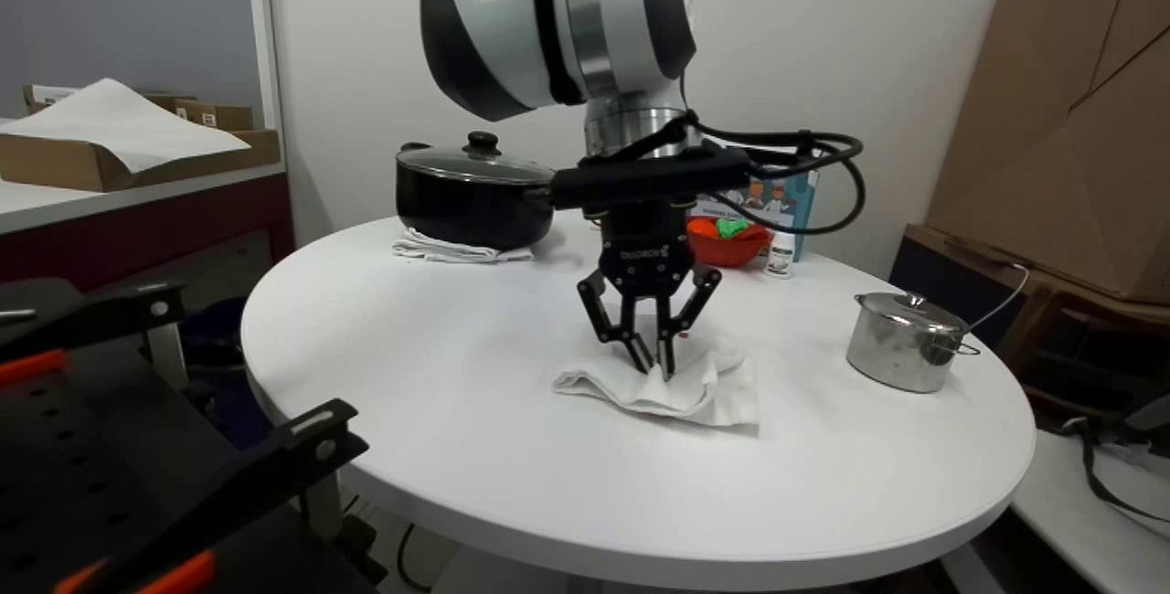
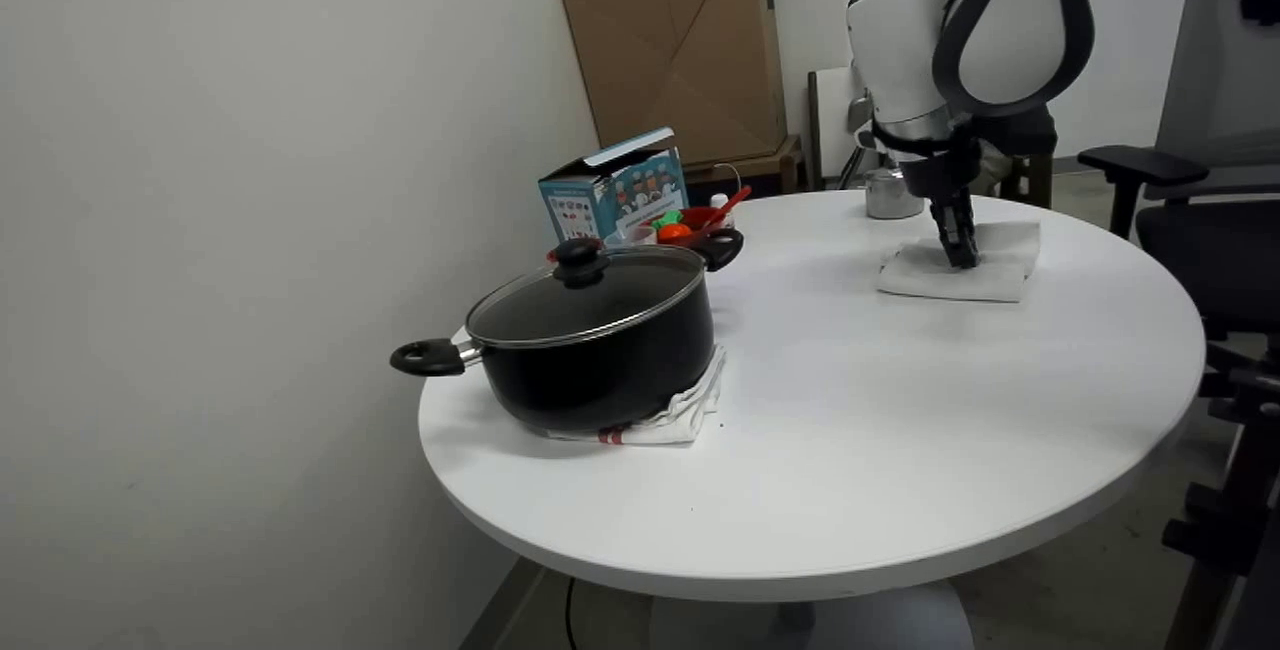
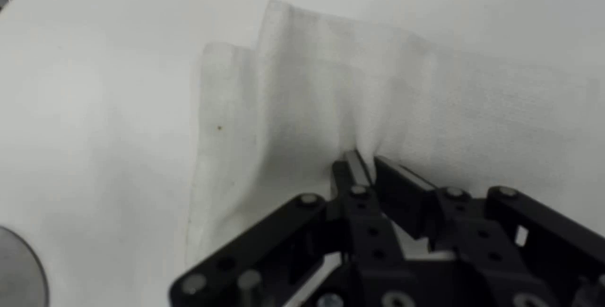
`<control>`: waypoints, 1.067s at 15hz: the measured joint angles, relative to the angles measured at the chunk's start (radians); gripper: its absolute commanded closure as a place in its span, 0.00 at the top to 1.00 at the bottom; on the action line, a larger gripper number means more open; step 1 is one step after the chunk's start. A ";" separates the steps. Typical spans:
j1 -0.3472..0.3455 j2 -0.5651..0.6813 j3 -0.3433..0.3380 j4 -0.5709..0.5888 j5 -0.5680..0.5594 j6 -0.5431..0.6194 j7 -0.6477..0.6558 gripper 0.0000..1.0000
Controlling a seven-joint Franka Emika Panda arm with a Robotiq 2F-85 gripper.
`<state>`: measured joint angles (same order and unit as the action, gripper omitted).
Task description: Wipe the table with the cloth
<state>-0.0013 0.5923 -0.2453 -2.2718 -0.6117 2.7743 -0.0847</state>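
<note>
The cloth (image 1: 681,397) lies on the bench (image 1: 430,375), loosely folded and rumpled, just below and right of centre of the frame in an exterior view. From the wrist camera, in the middle of the frame, I can see its creases gather to where the gripper (image 3: 366,156) comes down on it. The 2 jaws are drawn almost together, with what looks like a small pinch of cloth caught between the tips; the rest spreads out on the surface around them.

I'd say the grasp is made and the wiping is either about to start or under way; standing here I can't tell which. The next move, to my mind, calls for holding that pinch, pressing down lightly, and sweeping sideways over the bare part at lower left of the frame, without lifting.

Farther out, at right of the frame, the pan (image 1: 905,343) stands apart from the cloth; a stroke that way should stop short of it. Upper right of centre are a red bowl (image 1: 727,251) and a bottle (image 1: 780,258) just beside it, near a box (image 2: 615,195). The lidded black pot (image 2: 600,370), left of centre in both exterior views, sits on a folded towel (image 2: 690,415), likely not for this job.
</note>
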 measured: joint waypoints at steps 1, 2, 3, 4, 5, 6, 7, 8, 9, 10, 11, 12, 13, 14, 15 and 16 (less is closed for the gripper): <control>0.022 -0.018 0.003 -0.033 -0.025 0.006 0.000 0.02; 0.043 -0.034 0.008 -0.065 -0.050 0.008 0.000 0.02; 0.064 -0.051 0.017 -0.095 -0.072 0.009 0.000 0.02; 0.082 -0.068 0.029 -0.124 -0.094 0.009 0.000 0.02; 0.100 -0.084 0.044 -0.152 -0.115 0.009 0.000 0.02; 0.118 -0.100 0.060 -0.180 -0.135 0.009 0.002 0.02; 0.139 -0.114 0.075 -0.206 -0.150 0.009 0.004 0.02; 0.164 -0.128 0.087 -0.232 -0.164 0.009 0.010 0.02; 0.192 -0.140 0.101 -0.256 -0.174 0.009 0.022 0.02; 0.219 -0.151 0.117 -0.278 -0.177 0.009 0.034 0.02; 0.247 -0.161 0.137 -0.299 -0.177 0.009 0.051 0.02; 0.277 -0.171 0.158 -0.317 -0.177 0.009 0.071 0.02; 0.309 -0.179 0.179 -0.334 -0.177 0.009 0.094 0.02; 0.343 -0.185 0.198 -0.348 -0.177 0.009 0.120 0.02; 0.381 -0.190 0.216 -0.359 -0.180 0.008 0.151 0.02; 0.422 -0.193 0.231 -0.368 -0.186 0.008 0.187 0.02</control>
<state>0.4210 0.3990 -0.0139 -2.6403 -0.7981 2.7822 0.1023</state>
